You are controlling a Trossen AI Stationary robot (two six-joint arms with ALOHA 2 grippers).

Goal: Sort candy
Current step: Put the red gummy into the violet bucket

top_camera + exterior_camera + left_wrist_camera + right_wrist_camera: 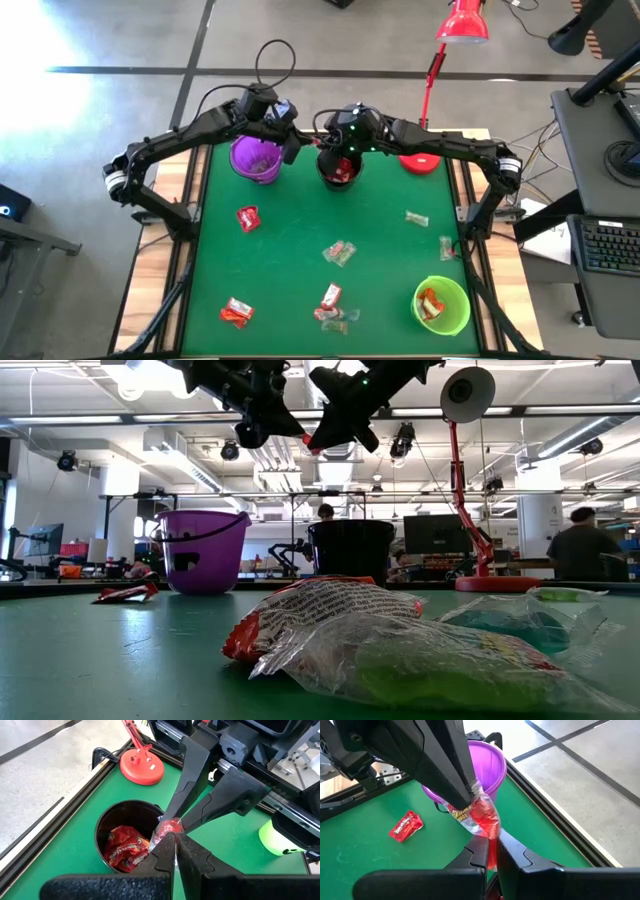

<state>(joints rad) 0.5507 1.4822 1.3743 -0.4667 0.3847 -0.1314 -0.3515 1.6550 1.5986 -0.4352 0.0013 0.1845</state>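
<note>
Green table (290, 250), red "Skittles" candy packet (406, 826), purple cup (487, 760)

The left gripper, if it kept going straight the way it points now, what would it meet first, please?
Probably the right gripper: the left gripper is shut on the same red candy, tip to tip with it, above the black cup. Depth is hard to judge.

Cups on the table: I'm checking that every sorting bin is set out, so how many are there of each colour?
Purple cup: 1
Black cup: 1
Green cup: 1
Total: 3 cups
</note>
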